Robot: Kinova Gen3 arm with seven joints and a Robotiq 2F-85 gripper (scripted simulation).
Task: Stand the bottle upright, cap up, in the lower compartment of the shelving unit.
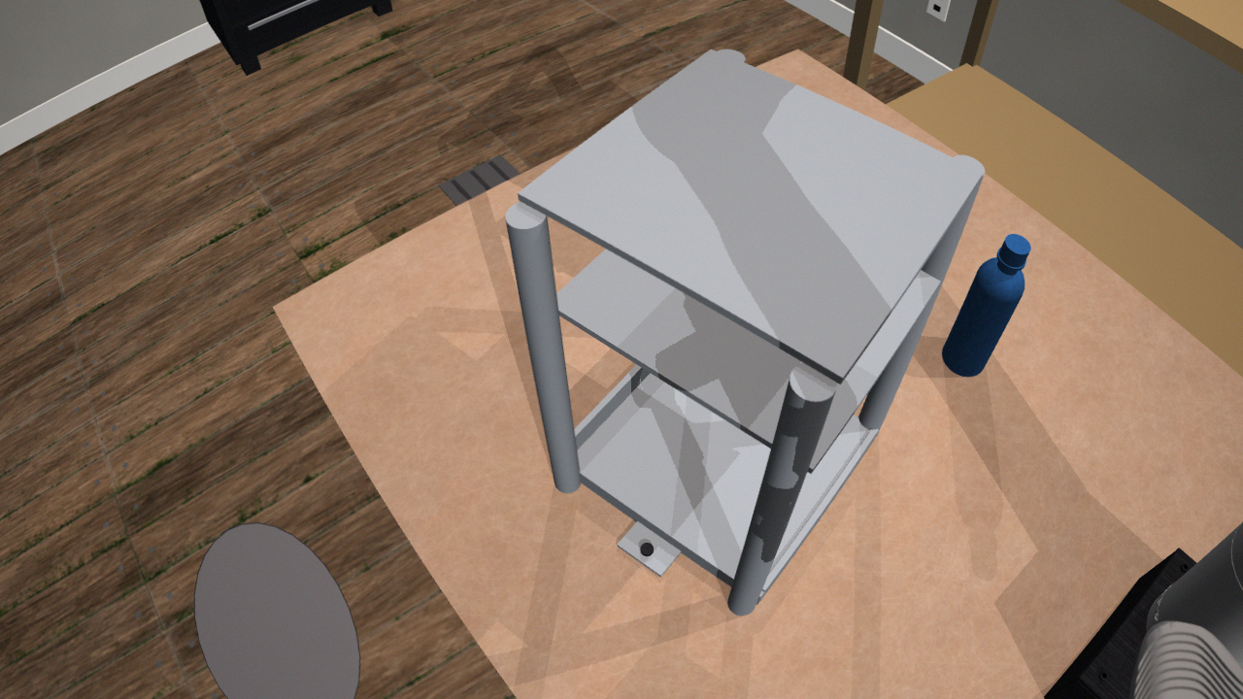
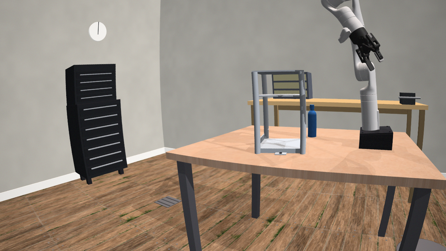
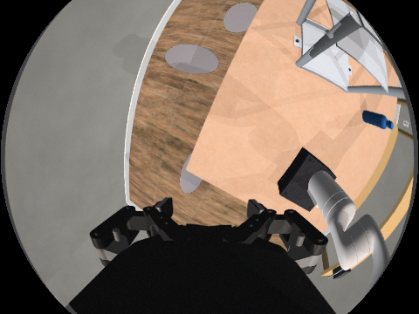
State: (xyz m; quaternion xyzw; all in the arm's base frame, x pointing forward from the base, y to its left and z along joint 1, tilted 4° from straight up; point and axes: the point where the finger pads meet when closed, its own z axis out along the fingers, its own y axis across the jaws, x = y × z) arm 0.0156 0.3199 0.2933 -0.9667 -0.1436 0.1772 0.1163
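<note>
A dark blue bottle with a blue cap stands upright on the table, just outside the shelving unit, by its right rear post. It also shows in the exterior view and small in the wrist view. The grey shelving unit has four round posts, a top, a middle shelf and a lower compartment floor with a raised lip; nothing stands in the compartment. My gripper is open and holds nothing, high above the table near the arm's base, far from the bottle. In the wrist view its fingers spread wide.
The arm's black base block sits at the table's right rear. A small grey tab lies in front of the shelf. A second wooden table stands behind. A black drawer cabinet is by the left wall.
</note>
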